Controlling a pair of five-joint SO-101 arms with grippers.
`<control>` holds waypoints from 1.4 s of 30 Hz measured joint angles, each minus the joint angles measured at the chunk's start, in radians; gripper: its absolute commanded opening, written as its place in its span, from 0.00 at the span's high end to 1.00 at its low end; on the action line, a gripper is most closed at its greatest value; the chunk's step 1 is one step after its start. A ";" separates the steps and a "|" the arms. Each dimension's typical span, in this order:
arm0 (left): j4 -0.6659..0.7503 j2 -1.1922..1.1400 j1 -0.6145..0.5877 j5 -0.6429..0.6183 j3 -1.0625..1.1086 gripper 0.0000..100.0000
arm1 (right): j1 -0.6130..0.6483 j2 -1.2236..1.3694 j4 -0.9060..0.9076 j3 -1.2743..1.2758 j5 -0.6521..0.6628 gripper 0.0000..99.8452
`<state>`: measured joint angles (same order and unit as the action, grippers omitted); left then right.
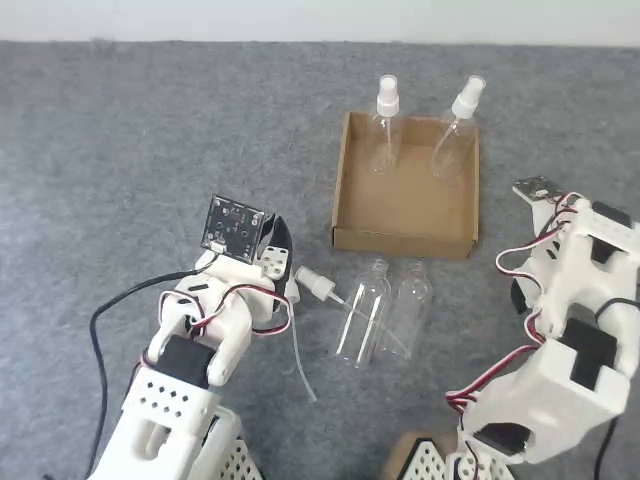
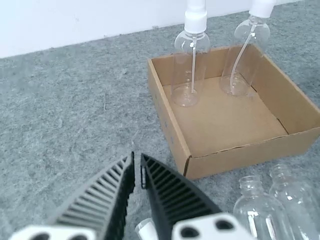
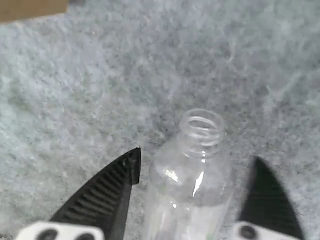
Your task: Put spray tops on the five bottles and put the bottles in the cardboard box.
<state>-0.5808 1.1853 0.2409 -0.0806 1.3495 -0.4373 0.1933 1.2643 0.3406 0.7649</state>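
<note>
Right pincer (image 3: 196,156) spread around clear uncapped bottle (image 3: 200,131).

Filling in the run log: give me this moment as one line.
box: two capped bottles | table: two open bottles, spray top | left gripper: shut beside spray top | right gripper: open around open bottle

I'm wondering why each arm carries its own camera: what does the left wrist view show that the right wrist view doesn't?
Left wrist view only: two capped bottles standing inside the cardboard box, beyond the nearly shut left gripper. Right wrist view only: the open right gripper straddling an uncapped bottle. Both: grey carpet and bottles without tops.
</note>
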 measured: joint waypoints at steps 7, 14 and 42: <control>0.000 0.000 -0.054 0.000 0.000 0.99 | -0.015 0.000 0.000 0.000 0.002 0.99; -0.193 -0.002 -0.212 -0.006 -0.207 0.99 | -0.068 0.000 -0.002 -0.006 0.002 0.99; -0.519 -1.330 -0.287 0.189 -0.922 0.84 | -0.089 -0.460 -0.064 0.313 0.000 0.99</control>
<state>-1.0994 -0.1450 -0.0460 0.1082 0.4273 -0.5263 -0.2670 1.1999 0.6536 0.7649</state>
